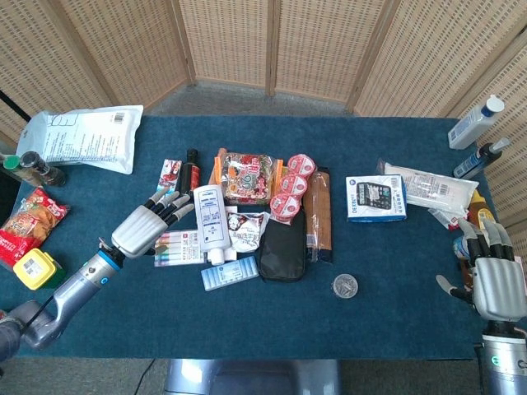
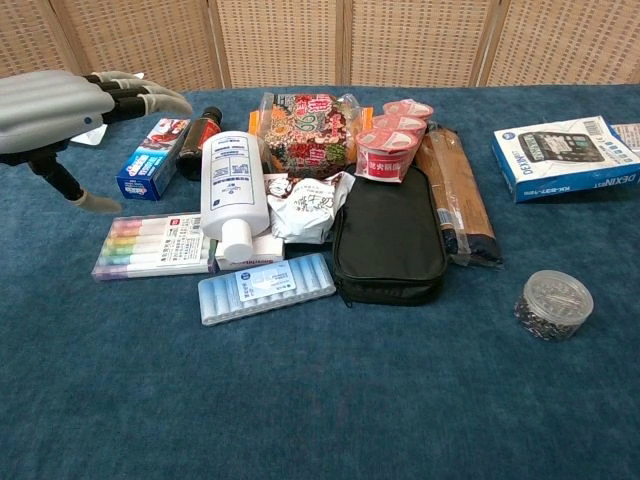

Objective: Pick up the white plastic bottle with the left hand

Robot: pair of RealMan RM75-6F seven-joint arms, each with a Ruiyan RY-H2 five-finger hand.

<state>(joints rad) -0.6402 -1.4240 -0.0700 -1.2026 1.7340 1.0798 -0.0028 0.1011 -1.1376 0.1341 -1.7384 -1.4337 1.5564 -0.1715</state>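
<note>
White plastic bottle [image 1: 209,221] lies flat mid-table between the marker pack [image 1: 176,246] and a snack pouch [image 1: 247,230]. Left hand [image 1: 150,223] hovers just beside it, fingers spread, empty. Looks like the approach step; next it needs to drop and wrap the bottle's body.

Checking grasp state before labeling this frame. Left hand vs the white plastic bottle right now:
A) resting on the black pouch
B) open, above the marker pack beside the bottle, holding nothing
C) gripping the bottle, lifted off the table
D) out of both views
B: the left hand is open with fingers spread over the marker pack, just left of the white plastic bottle, which lies flat on the table, ungripped.
</note>
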